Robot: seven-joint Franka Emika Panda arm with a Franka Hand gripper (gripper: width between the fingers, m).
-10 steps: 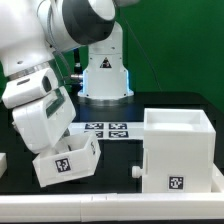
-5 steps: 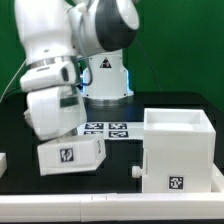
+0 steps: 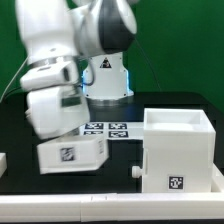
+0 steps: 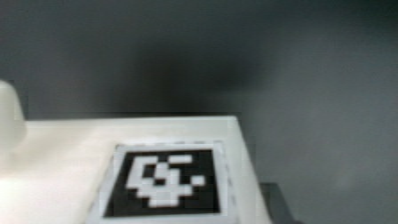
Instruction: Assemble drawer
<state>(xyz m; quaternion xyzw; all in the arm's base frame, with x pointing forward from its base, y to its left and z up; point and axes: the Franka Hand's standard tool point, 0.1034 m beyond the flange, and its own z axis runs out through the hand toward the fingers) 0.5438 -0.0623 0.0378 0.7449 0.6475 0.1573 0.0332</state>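
Observation:
My gripper [image 3: 62,138] reaches down into a small white open drawer box [image 3: 72,155] at the exterior view's left. Its fingertips are hidden by the hand and the box wall. The box sits about level, low over the black table, with a marker tag on its front face. The box has moved with the hand, so I take the grip as shut on it. The wrist view shows that box's white surface [image 4: 71,140] and a tag [image 4: 169,182] very close and blurred. A larger white open drawer housing [image 3: 178,150] stands at the right, apart from the box.
The marker board [image 3: 107,129] lies behind, between box and housing. A small white knob-like piece [image 3: 137,171] sits by the housing's lower left corner. Another white part [image 3: 3,160] shows at the far left edge. The arm's base [image 3: 105,75] stands at the back.
A second ago the box hung tilted under the hand. It has been turned level and shifted slightly right; it is still moving.

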